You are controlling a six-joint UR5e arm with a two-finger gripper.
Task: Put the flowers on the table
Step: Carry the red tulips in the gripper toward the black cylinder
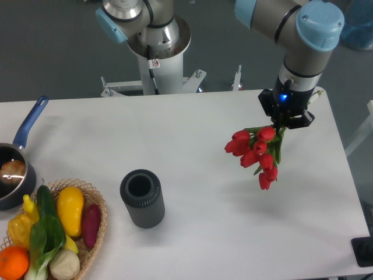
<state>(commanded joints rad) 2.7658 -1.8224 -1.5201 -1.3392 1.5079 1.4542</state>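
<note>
Bottom left corner has a wicker basket (96, 201) stuffed with veg: an orange (13, 262), a yellow pepper (70, 207), a purple sweet potato (90, 226), something green and leafy, and a pale round thing that's probably an onion. Just above it, touching or nearly touching the rim, sits a dark pot (11, 175) with a blue handle (30, 121) pointing up and away; something brownish is inside it. Right of the basket, near but not touching, stands a dark grey ribbed vase (141, 198), upright, mouth open to the camera. All of this is on the white table (175, 134). Over on the right side, the gripper (284, 121) hangs off the arm (303, 52) with a blue light glowing on it, and it's clamped on the green stems of the flowers (256, 151). That bunch of red tulip buds dangles below and to the left of the fingers, heads tilted down toward the tabletop. Their faint shadow sits on the surface just beneath and beside them, so they look to be lifted clear of the table, well apart from the vase. Behind the table the robot's white base (156, 64) is bolted at the far edge.
</note>
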